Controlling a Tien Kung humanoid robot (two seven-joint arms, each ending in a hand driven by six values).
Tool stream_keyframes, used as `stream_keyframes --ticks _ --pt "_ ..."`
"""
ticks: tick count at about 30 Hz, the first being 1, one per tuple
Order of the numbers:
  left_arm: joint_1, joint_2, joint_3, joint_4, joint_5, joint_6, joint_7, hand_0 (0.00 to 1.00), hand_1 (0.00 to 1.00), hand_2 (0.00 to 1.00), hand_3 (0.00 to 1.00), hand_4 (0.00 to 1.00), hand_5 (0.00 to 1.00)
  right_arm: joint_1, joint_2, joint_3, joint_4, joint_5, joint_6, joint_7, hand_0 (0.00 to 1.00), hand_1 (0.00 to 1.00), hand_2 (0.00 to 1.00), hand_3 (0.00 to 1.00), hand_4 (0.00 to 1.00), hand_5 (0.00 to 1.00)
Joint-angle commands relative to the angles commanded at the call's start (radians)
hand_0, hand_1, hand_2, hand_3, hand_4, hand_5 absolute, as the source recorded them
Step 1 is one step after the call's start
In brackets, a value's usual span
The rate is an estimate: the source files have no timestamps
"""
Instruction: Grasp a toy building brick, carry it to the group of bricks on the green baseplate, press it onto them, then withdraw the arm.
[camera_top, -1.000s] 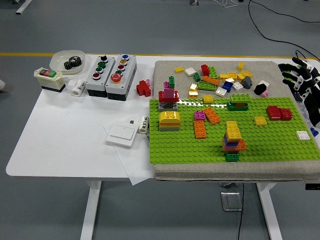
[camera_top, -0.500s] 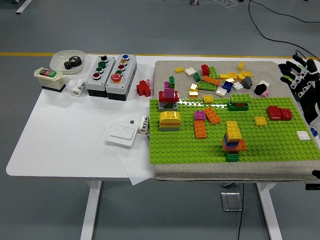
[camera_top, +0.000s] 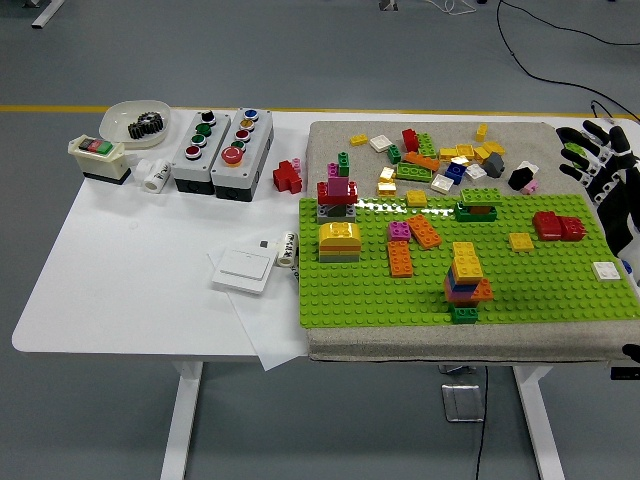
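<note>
While your right hand (camera_top: 598, 165) hangs at the table's right edge with its fingers (camera_top: 575, 152) spread and nothing between them, you carry no brick. The palm faces in toward the loose bricks (camera_top: 435, 157) scattered on the grey mat (camera_top: 330, 140) beyond the green baseplate (camera_top: 350, 290), and the nearest of them, a light green piece, lies behind your fingers. That open, splayed pose fits a hand about to close on one of those pieces, and it fits equally a hand drawing away with its brick already pressed down; you cannot settle which from this view.

On the baseplate, the tallest group is the stacked tower (camera_top: 465, 282) of yellow, orange, blue and green near the front edge. A yellow and grey block (camera_top: 340, 241) stands to its left, and a red pair (camera_top: 558, 226) sits near your hand.

Your left hand is out of view. Button boxes (camera_top: 222, 149) and a wall switch (camera_top: 244, 268) lie well apart on the white table (camera_top: 130, 280).
</note>
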Motion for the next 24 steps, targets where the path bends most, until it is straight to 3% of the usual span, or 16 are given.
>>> stream_keyframes --ticks 24 --pt "-0.001 0.004 0.011 -0.002 -0.011 0.0 -0.006 0.74 0.726 0.718 0.591 0.639 0.663 -0.003 0.017 0.028 0.005 0.067 0.032 -0.028 0.801 0.78 0.83 0.852 0.998 0.788"
